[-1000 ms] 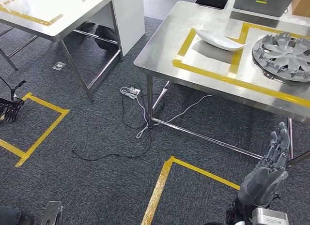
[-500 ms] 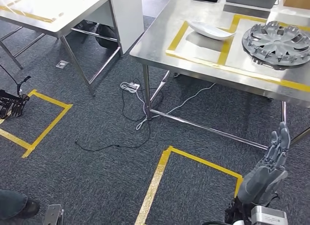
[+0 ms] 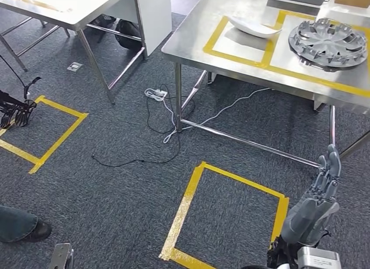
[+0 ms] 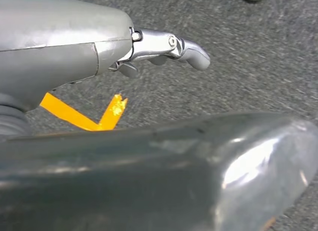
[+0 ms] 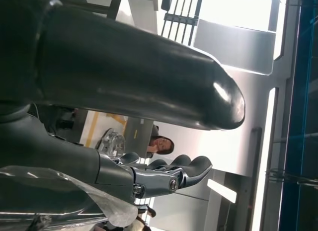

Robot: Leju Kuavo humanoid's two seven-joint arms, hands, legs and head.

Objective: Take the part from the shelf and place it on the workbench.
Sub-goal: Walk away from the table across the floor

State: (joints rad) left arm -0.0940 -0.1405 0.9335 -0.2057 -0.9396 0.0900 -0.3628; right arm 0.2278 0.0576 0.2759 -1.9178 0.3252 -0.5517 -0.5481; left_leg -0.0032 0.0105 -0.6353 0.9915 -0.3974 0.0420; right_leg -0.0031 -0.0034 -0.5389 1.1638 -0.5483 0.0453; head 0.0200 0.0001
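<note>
A steel workbench (image 3: pixel 192 42) stands ahead on the right, marked with yellow tape. On it lie a white curved shell part (image 3: pixel 253 27) inside a taped square and a grey wheel cover (image 3: pixel 328 42) beside it. My right hand (image 3: pixel 315 206) hangs low at the right, short of the bench, fingers stretched out and holding nothing. In the right wrist view the right hand (image 5: pixel 112 176) has straight fingers (image 5: pixel 187 172) with nothing in them. My left hand (image 4: pixel 75 47) hangs over the grey carpet, its fingers (image 4: pixel 180 44) extended and empty.
A yellow taped square (image 3: pixel 187 205) marks the carpet in front of me, and another (image 3: pixel 56 144) lies to the left. White and black cables (image 3: pixel 166 121) trail by the bench leg. A white table (image 3: pixel 82 8) stands at the back left. A person's shoe (image 3: pixel 26 227) is at the lower left.
The camera has moved: the bench has slid up in the picture and the taped floor square now shows more fully. A person's shoe is still at the lower left. Both hands stay empty.
</note>
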